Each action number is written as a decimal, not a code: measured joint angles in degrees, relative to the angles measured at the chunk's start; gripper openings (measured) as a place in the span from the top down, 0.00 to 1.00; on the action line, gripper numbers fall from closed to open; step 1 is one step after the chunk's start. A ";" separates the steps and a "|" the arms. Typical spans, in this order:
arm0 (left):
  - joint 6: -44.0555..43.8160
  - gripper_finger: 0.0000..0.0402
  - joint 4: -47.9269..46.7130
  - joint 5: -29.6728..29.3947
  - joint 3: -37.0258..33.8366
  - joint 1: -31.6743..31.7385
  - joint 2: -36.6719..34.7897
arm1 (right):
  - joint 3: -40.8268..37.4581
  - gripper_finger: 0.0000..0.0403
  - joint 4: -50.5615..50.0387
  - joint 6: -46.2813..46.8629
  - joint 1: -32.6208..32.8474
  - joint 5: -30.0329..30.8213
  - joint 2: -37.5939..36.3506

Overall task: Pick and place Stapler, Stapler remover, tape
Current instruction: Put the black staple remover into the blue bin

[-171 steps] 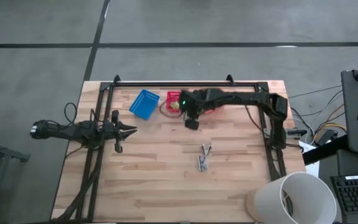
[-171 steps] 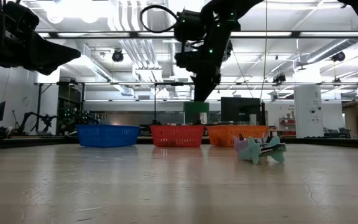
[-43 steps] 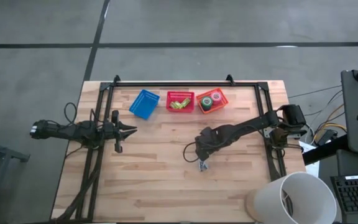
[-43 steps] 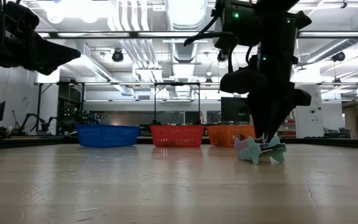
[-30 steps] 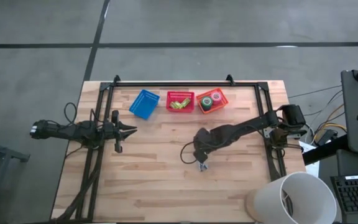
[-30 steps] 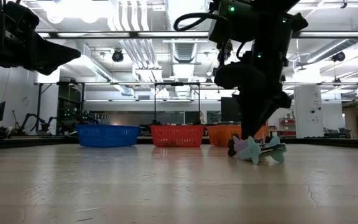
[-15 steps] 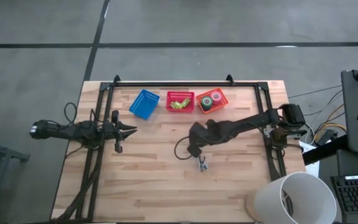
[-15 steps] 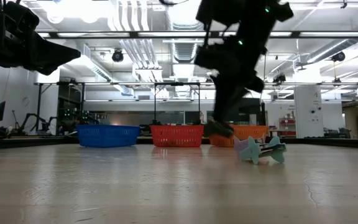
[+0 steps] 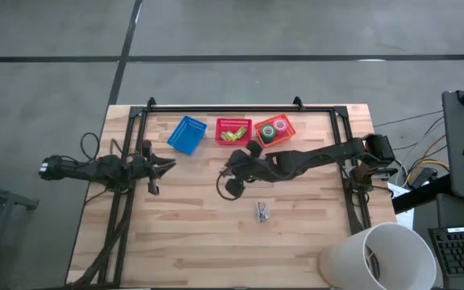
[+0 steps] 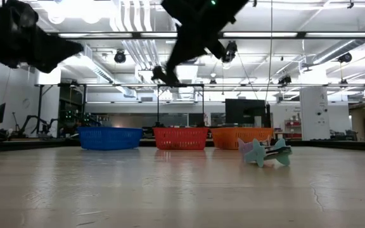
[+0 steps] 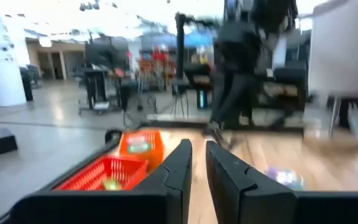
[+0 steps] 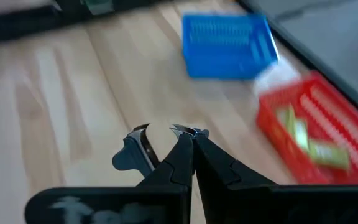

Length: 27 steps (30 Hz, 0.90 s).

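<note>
Our right gripper (image 12: 188,146), fingers shut on a stapler remover (image 12: 135,152), heads toward the blue basket (image 12: 229,45) ahead; another remover (image 9: 263,211) remains (tape (image 9: 271,131) already binned).

no readable text, no readable labels, no brands, no numbers, no signs anywhere

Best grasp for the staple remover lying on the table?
Likely from straight above: the staple remover lies low on the wood, splayed wings at both ends, nothing beside it. Pinch across the narrow middle, not the wings.
</note>
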 joint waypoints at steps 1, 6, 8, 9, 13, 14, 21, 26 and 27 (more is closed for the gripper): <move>-0.56 0.87 1.58 -0.02 0.00 0.04 -0.04 | 0.02 0.98 1.69 -1.13 -0.02 0.00 0.00; -1.39 0.87 3.26 0.02 0.02 0.04 -0.15 | 0.00 0.98 7.18 -4.76 -0.17 -0.12 0.09; -1.91 0.87 3.28 0.29 0.02 0.04 -0.08 | 0.00 0.98 8.26 -5.39 -0.24 -0.17 0.24; -3.00 0.87 3.29 0.39 0.02 0.04 0.01 | 0.00 0.98 8.28 -5.57 -0.30 -0.17 0.26; -9.34 0.87 2.35 -0.48 0.05 0.04 0.23 | -0.05 0.98 9.17 -6.32 -0.30 -0.22 0.28; -9.32 0.87 2.20 -0.44 -0.14 0.04 0.41 | -0.05 0.98 9.48 -6.38 -0.30 -0.22 0.28; -14.37 0.87 0.45 -0.48 -0.90 0.04 1.94 | -0.09 0.98 12.54 -8.46 -0.39 -0.34 0.28; -17.75 0.87 2.40 0.48 -0.92 0.04 3.84 | -0.16 0.98 14.48 -10.18 -0.39 -0.45 0.28; -17.22 0.87 3.35 2.44 -0.94 0.04 4.30 | -0.16 0.98 14.86 -10.79 -0.39 -0.47 0.28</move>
